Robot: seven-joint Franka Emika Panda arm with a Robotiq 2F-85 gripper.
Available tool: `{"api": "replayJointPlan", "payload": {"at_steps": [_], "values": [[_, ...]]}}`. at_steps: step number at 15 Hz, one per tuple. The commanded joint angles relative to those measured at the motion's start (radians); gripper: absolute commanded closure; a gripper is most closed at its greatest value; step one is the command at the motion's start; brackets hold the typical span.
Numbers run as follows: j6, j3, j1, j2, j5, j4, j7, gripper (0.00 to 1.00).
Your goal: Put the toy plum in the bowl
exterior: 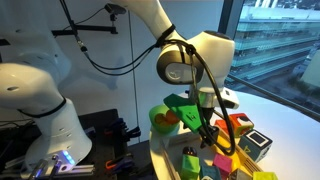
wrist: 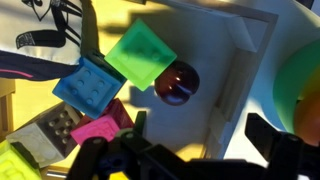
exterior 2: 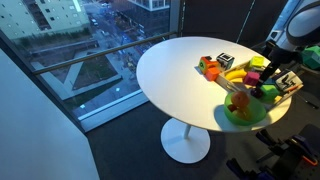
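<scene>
In the wrist view the toy plum (wrist: 176, 82), round and dark purple-brown, lies inside the wooden tray (wrist: 236, 62), against a green block (wrist: 140, 52). My gripper (wrist: 205, 138) is open and empty above the tray floor. The plum sits just beyond the gap between the fingers, and neither finger touches it. The green bowl (wrist: 300, 72) shows at the right edge, outside the tray wall. In both exterior views the bowl (exterior: 160, 122) (exterior 2: 244, 114) holds an orange toy fruit (exterior 2: 238, 100). My gripper (exterior: 210, 126) hangs over the tray, and the plum is visible there.
Blue (wrist: 88, 85), pink (wrist: 100, 128) and grey (wrist: 50, 128) blocks fill the tray's left part. On the round white table (exterior 2: 170, 80) stand an orange block (exterior 2: 208, 68) and a black-and-white cube (exterior 2: 225, 60). A window runs along the table's edge.
</scene>
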Motion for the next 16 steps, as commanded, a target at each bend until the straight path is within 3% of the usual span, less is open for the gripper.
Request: {"api": "replayJointPlan", "payload": {"at_steps": [1,9,16], "values": [[0.045,0.017,-0.021,0.040,0.016,0.014,-0.075,0.00],[0.058,0.030,-0.021,0.049,-0.005,0.010,-0.035,0.00],[0.090,0.061,-0.032,0.069,0.034,-0.005,-0.168,0.00]]}}
